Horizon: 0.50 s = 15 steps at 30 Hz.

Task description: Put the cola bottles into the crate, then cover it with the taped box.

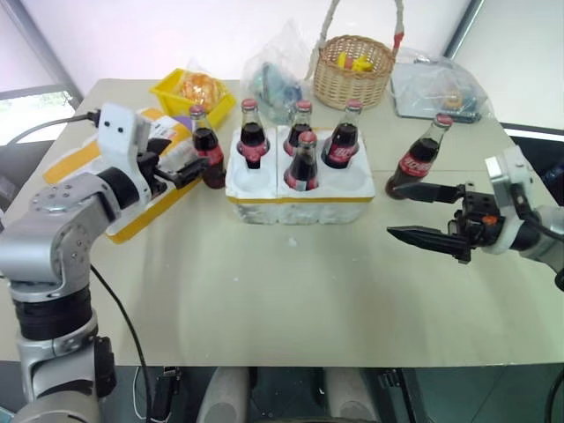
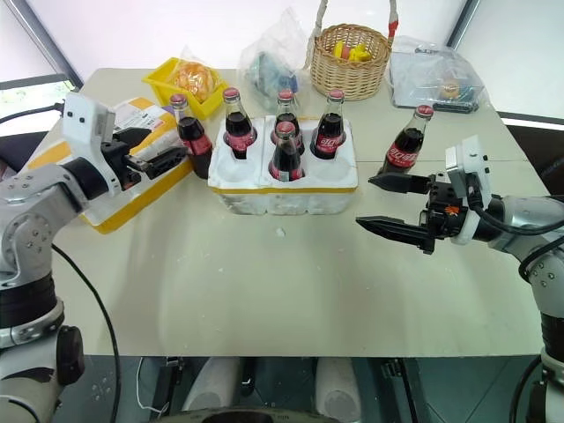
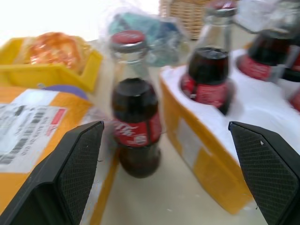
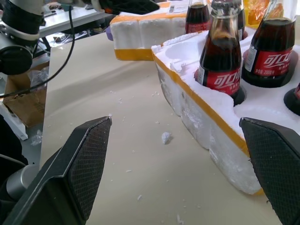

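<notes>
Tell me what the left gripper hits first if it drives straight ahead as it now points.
Most likely the loose cola bottle standing between the taped box and the crate; it sits centred between the left gripper's open jaws.

Both arms reach forward, left gripper (image 1: 176,165) and right gripper (image 2: 388,204) with fingers spread wide, empty.

On the beige table (image 1: 291,291), the low white styrofoam crate (image 1: 300,198) sits centrally with four glass cola bottles (image 1: 302,163) in it, a fifth bottle (image 1: 208,148) between it and the yellow-taped styrofoam box (image 1: 141,207) at left, a sixth (image 1: 420,159) standing right.
</notes>
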Tool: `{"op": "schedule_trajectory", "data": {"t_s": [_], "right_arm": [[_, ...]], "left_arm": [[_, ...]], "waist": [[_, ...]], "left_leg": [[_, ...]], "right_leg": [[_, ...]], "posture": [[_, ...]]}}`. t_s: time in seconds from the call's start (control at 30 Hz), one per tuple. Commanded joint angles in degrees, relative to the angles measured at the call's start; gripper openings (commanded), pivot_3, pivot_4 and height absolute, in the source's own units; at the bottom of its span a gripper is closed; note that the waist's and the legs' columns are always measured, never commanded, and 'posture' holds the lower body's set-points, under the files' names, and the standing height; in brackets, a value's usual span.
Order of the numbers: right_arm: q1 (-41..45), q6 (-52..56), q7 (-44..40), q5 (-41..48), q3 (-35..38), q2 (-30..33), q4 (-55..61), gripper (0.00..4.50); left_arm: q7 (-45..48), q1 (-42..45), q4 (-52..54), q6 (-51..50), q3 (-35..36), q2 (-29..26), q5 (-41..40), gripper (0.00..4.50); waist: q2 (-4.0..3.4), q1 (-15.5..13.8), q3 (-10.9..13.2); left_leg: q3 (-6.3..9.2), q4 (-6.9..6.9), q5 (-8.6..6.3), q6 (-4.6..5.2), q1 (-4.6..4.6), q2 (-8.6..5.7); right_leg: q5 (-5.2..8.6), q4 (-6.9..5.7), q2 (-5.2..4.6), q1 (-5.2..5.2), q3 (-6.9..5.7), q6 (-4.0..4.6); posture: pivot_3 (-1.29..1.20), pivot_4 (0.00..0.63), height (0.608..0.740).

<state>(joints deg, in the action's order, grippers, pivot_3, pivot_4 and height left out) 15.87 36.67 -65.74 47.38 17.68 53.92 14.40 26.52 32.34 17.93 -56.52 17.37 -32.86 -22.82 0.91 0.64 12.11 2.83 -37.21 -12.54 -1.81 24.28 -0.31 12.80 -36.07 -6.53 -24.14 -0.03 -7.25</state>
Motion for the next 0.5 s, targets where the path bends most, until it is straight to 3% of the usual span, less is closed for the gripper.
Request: {"op": "schedule_trajectory", "data": {"t_s": [0.03, 0.5], "right_arm": [[0.60, -0.50, -0.13, 0.46, 0.97, -0.13, 0.81, 4.50], [0.14, 0.63, 0.42, 1.67, 3.04, 0.84, 2.56, 4.50]], "left_arm": [[-2.52, 1.21, -4.31, 6.13, -0.62, 0.92, 2.38, 4.46], [2.13, 9.45, -28.96, 25.75, -10.39, 2.62, 8.99, 4.46]], "waist": [[0.00, 0.05, 0.00], [0.02, -0.04, -0.01]], "left_leg": [[-0.01, 0.00, 0.00, 0.00, -0.01, 0.00], [-0.01, -0.01, 0.00, 0.00, 0.02, -0.01]], "right_leg": [[0.00, 0.00, 0.00, 0.00, 0.00, 0.00], [0.00, 0.02, 0.00, 0.00, 0.00, 0.00]], "posture": [[0.00, 0.150, 0.737], [0.00, 0.150, 0.737]]}}
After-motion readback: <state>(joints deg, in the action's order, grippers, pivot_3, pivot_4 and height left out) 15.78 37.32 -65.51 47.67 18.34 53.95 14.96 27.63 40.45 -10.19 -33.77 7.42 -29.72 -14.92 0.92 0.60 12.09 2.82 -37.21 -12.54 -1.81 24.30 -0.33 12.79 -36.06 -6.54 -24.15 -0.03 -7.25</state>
